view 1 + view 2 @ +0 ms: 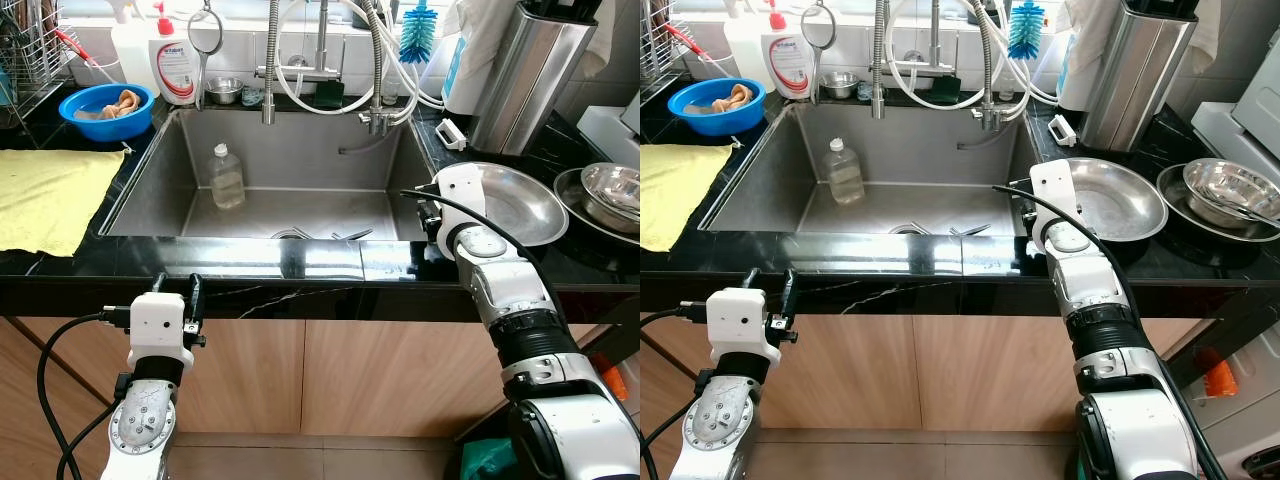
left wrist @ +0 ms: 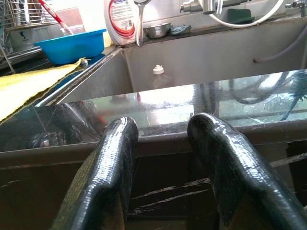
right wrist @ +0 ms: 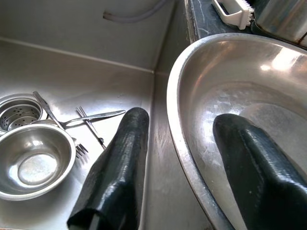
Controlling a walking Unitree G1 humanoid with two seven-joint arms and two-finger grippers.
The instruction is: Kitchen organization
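Left eye view. A steel sink [image 1: 300,160] is set into a black table [image 1: 330,262]. The right end effector [image 1: 432,208] sits at the sink's 3 o'clock edge, at the rim of a wide steel pan [image 1: 520,205] that lies on the table just right of the sink. A clear plastic bottle [image 1: 226,177] stands upright inside the sink, toward 9 o'clock. A yellow cloth [image 1: 50,195] lies on the table left of the sink; a blue bowl [image 1: 105,110] stands beyond it at 11 o'clock, beside a white detergent bottle [image 1: 174,62]. The left end effector [image 1: 177,292] hangs below the table's front edge.

Right eye view. Stacked steel bowls [image 1: 1230,195] rest at 3 o'clock of the pan, and a blue bottle brush [image 1: 1024,28] stands behind the faucet hoses [image 1: 980,70].

Left wrist view. The left end effector's two black fingers [image 2: 112,172] stand apart, holding nothing, and point at the table's front edge.

Right wrist view. The right end effector's fingers [image 3: 122,158] are spread, straddling the pan's rim: one finger lies over the sink side, the other inside the pan. Whether they touch the rim cannot be told. On the sink floor lie a small steel bowl [image 3: 29,160], a drain strainer [image 3: 17,111], and forks [image 3: 88,125] with a spoon [image 3: 98,116].
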